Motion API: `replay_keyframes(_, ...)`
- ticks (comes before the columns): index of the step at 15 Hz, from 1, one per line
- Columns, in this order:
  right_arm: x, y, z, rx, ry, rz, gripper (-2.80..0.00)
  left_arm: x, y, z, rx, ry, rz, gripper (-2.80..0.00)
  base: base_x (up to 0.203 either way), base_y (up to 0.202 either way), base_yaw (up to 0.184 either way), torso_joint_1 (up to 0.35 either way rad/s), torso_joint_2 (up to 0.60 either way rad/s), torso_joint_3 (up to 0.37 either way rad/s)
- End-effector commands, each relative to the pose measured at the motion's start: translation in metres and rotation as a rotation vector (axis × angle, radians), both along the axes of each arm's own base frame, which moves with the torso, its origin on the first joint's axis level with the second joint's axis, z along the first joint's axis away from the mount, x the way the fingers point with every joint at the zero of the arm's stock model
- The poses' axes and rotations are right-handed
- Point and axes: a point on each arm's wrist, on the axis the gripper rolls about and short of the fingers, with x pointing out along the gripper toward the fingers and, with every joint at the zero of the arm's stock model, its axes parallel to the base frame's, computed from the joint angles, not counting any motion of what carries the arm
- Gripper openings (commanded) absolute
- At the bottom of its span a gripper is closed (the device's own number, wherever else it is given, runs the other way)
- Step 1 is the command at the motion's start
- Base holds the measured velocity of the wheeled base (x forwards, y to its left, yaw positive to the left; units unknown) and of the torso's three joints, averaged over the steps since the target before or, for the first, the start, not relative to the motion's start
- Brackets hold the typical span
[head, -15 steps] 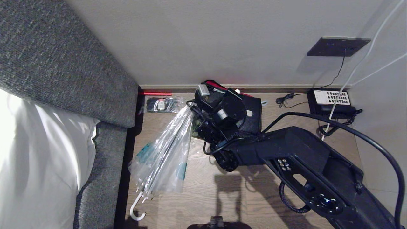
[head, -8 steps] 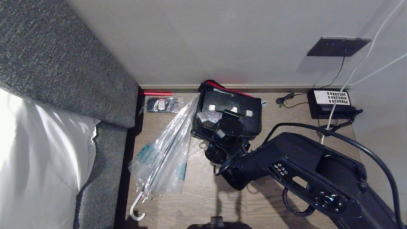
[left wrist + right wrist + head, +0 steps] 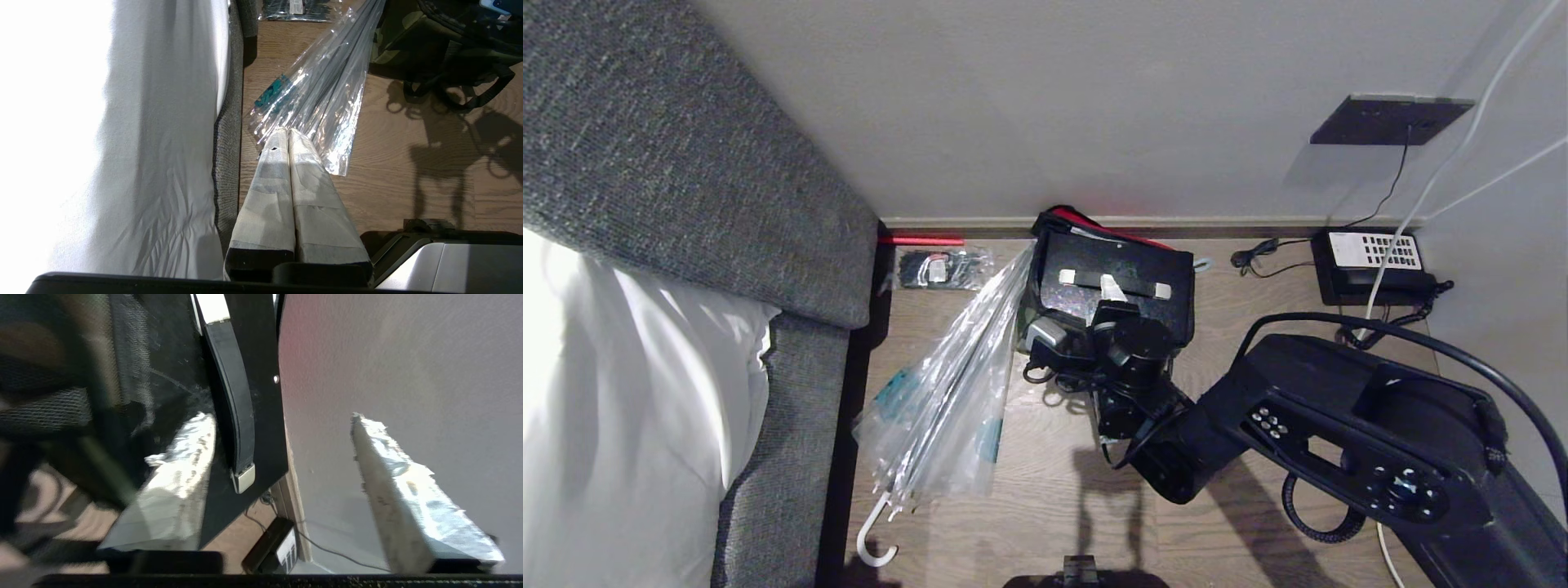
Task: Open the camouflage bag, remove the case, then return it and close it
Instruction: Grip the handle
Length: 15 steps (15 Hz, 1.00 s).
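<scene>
The camouflage bag stands on the wooden floor against the wall and shows me a black face with a strap handle capped in silver. Its green camouflage cloth appears in the left wrist view. I cannot tell the case apart from the bag's black parts. My right gripper hovers over the bag's near side and is open. In the right wrist view the right gripper has one finger over the black panel and the other against the wall, nothing held. My left gripper is shut and parked beside the bed.
A plastic-wrapped umbrella lies just left of the bag. The grey headboard and white bedding close off the left. A desk phone with cables sits at the right, under a wall socket plate. A small packet lies near the skirting.
My right arm has pulled back from the bag's far edge toward its near side. The wrist has turned, and the gripper has gone from shut to open.
</scene>
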Motion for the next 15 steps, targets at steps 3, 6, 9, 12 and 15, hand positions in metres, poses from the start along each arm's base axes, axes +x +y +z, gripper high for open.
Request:
replay_keyframes(3, 0.027, -0.012, -0.005, -0.063, -0.042, -0.064, 0.00, 0.000, 0.000, 0.000, 0.000, 0.002, 0.001, -2.80, 0.000, 0.000, 0.000, 0.000, 0.00, 0.000)
replay_keyframes(6, 0.038, -0.015, -0.017, -0.077, -0.023, -0.166, 0.00, 0.000, 0.000, 0.000, 0.000, 0.000, 0.001, -2.80, 0.000, 0.000, 0.000, 0.000, 0.00, 0.000)
replay_keyframes(9, 0.047, -0.009, -0.024, -0.042, -0.043, -0.193, 0.00, 0.000, 0.000, 0.000, 0.000, -0.003, -0.001, -2.80, 0.000, 0.000, 0.000, 0.000, 0.00, 0.000)
replay_keyframes(12, 0.056, -0.001, -0.010, 0.010, -0.120, -0.195, 0.00, 0.000, 0.000, 0.000, 0.000, -0.005, -0.001, -2.80, 0.000, 0.000, 0.000, 0.000, 0.00, 0.000)
replay_keyframes(15, 0.056, -0.002, -0.011, -0.009, -0.122, -0.196, 0.00, 0.001, 0.000, 0.000, 0.000, -0.005, -0.001, -2.80, 0.000, 0.000, 0.000, 0.000, 0.00, 0.000)
